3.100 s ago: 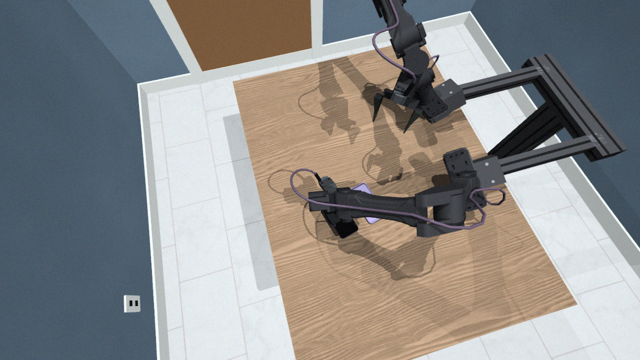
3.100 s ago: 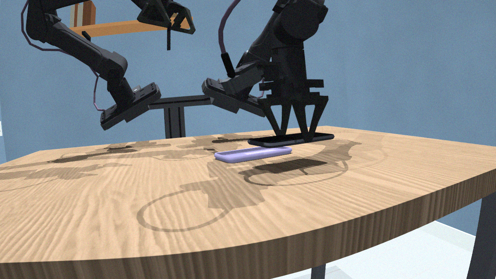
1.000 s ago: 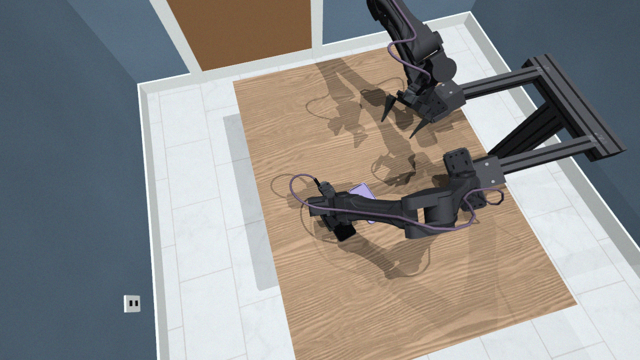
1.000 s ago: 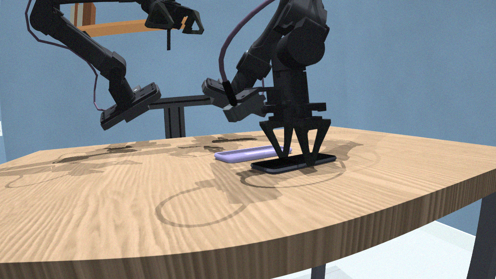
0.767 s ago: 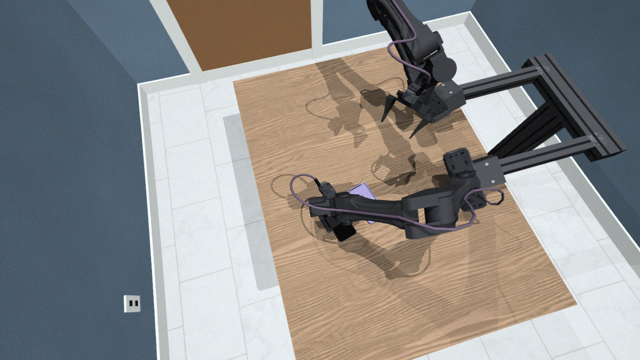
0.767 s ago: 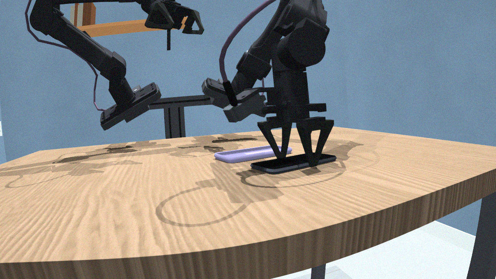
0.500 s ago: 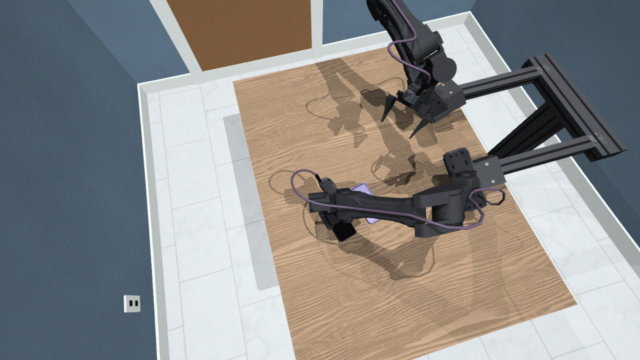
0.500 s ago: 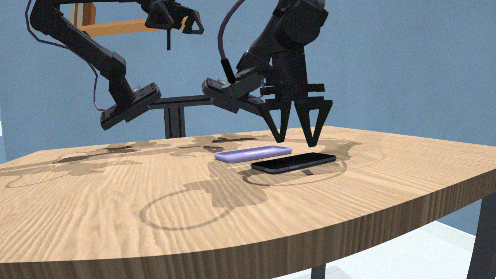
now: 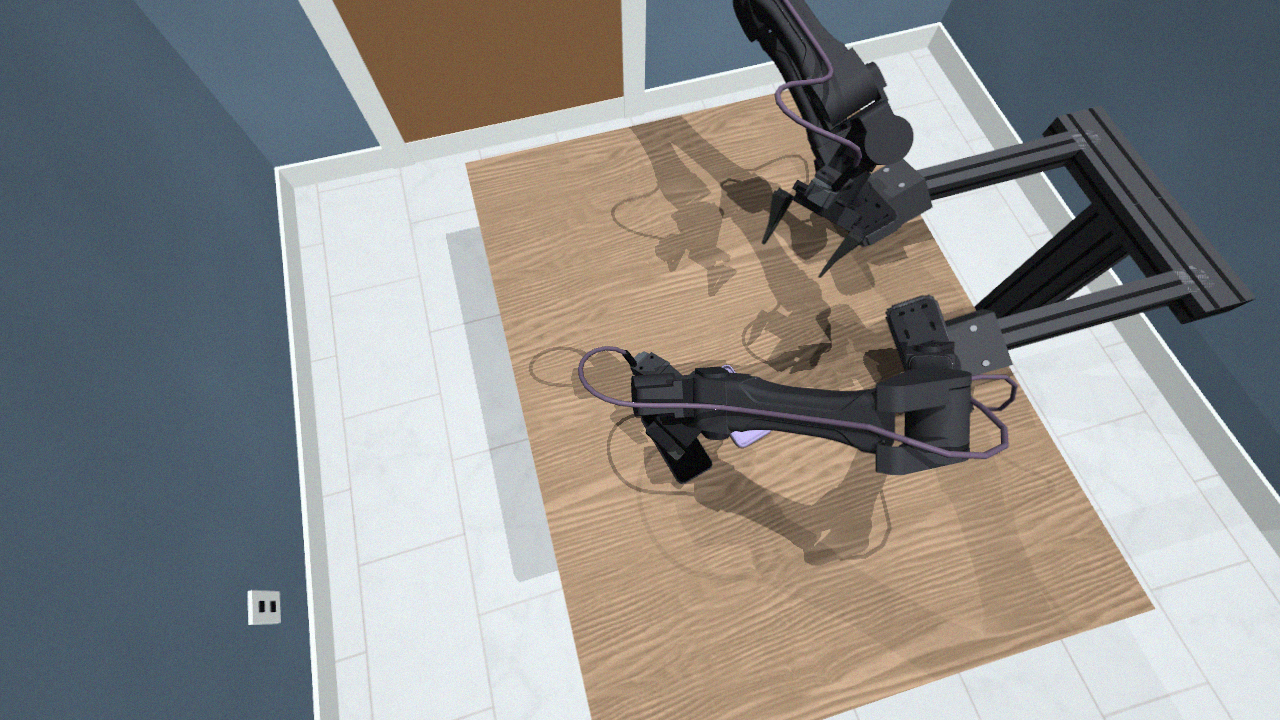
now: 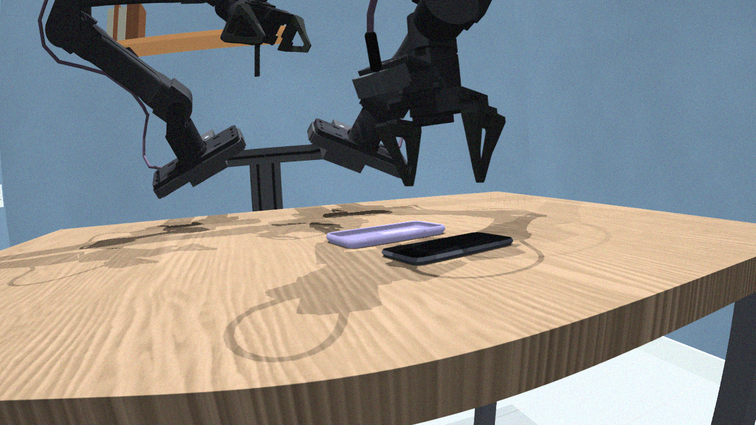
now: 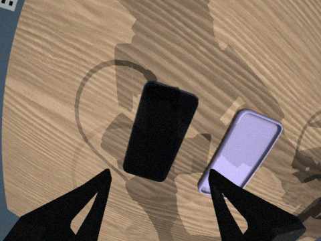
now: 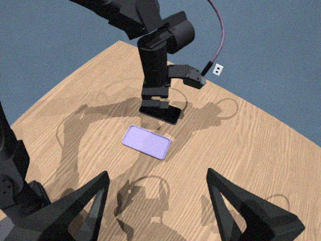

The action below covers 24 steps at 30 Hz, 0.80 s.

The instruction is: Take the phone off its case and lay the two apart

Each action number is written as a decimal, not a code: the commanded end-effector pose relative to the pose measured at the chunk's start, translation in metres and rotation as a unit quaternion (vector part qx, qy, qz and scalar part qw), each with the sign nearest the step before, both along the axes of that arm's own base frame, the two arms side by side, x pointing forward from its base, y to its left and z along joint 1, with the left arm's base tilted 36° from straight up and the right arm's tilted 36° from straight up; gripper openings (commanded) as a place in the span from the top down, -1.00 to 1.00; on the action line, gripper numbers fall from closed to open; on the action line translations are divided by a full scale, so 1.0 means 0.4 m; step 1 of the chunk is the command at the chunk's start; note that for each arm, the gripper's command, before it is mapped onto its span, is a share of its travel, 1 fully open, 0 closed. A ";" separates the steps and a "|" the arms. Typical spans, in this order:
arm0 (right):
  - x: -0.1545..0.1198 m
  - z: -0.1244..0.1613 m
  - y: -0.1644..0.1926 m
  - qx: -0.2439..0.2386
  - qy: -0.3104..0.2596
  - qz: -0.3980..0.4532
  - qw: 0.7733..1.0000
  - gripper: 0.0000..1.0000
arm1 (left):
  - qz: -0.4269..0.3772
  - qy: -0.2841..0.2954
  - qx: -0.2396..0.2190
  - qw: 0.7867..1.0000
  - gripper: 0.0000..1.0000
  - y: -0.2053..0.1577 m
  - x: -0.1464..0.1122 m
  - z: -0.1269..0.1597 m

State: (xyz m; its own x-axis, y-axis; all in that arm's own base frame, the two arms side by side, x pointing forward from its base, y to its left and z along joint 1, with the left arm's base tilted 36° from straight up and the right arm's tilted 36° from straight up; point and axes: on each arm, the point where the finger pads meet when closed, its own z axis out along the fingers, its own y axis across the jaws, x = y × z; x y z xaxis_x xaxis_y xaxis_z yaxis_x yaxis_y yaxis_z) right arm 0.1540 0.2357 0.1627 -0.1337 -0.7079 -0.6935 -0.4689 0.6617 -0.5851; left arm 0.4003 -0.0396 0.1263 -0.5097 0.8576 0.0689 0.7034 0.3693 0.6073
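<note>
Left claw (image 10: 443,183) (image 11: 160,172) hovers above the black phone (image 10: 449,247) (image 11: 160,132) (image 12: 160,114) (image 9: 691,463).

You now have the phone (image 9: 691,465) (image 10: 448,248) (image 11: 161,132) (image 12: 161,114) down on the table (image 9: 1029,573) (image 10: 158,338) (image 11: 43,140) (image 12: 234,144) beside its case (image 9: 750,437) (image 10: 385,234) (image 11: 245,144) (image 12: 146,142), no longer held above it. Your left gripper (image 10: 443,183) (image 11: 159,174), closed on the phone earlier, has its 2 fingers spread wide and has risen away from it.
</note>
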 end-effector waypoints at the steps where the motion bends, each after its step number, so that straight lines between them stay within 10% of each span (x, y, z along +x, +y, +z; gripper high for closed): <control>1: -0.005 0.015 0.012 0.017 -0.005 0.001 1.000 -1.00 | 0.070 -0.113 -0.097 0.986 -1.00 -0.032 -0.002 0.047; 24: -0.005 0.015 0.012 0.017 -0.005 0.001 1.000 -1.00 | 0.272 -0.315 -0.289 0.862 -1.00 -0.006 -0.123 0.042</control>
State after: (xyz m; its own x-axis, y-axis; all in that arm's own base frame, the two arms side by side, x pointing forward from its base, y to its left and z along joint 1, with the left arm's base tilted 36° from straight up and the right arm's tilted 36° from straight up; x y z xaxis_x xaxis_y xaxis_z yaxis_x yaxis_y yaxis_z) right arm 0.1540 0.2357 0.1628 -0.1338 -0.7079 -0.6936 -0.4688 0.6618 -0.5850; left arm 0.3457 -0.0340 0.1250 -0.6999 0.3546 -0.6200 0.0326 0.8830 0.4683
